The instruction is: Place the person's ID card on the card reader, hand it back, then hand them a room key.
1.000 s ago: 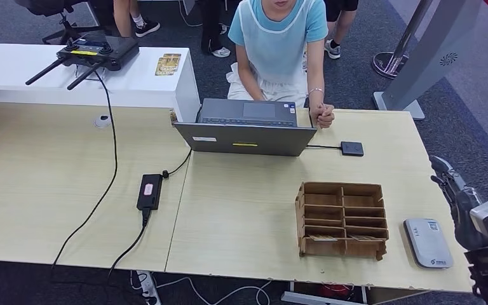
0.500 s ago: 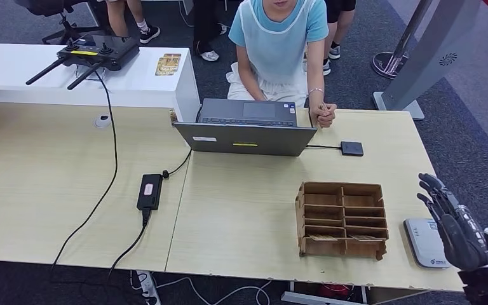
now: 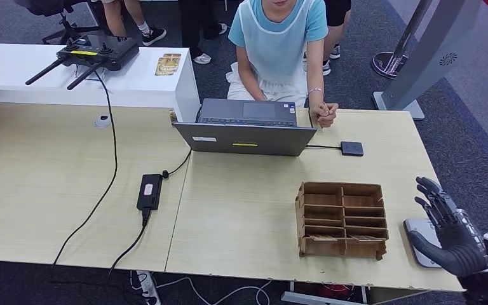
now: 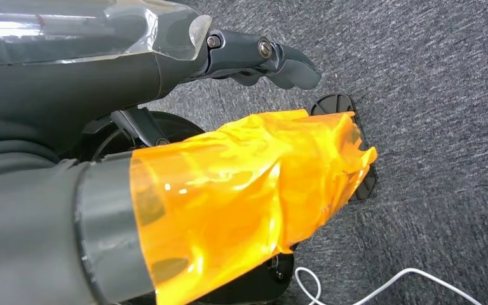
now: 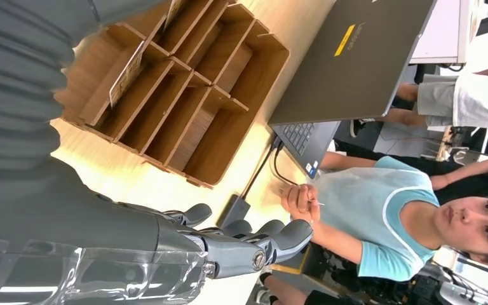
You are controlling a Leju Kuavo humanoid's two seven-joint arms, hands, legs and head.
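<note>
Lowering our right hand (image 3: 448, 238), fingers spread and holding nothing, over the card reader (image 3: 419, 241) at the desk's near right corner, we judged ourselves at the opening step: collecting the ID card (image 3: 323, 109). It sat pinched in the person's hand (image 3: 324, 114) beside the laptop (image 3: 248, 130), well apart from ours, past the wooden key rack (image 3: 342, 219). A long forward reach came next. Our left hand (image 4: 260, 54) hung low, open and empty.

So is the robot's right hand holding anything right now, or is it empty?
Empty. The right hand hovers over the card reader with fingers spread, nothing between them.
</note>
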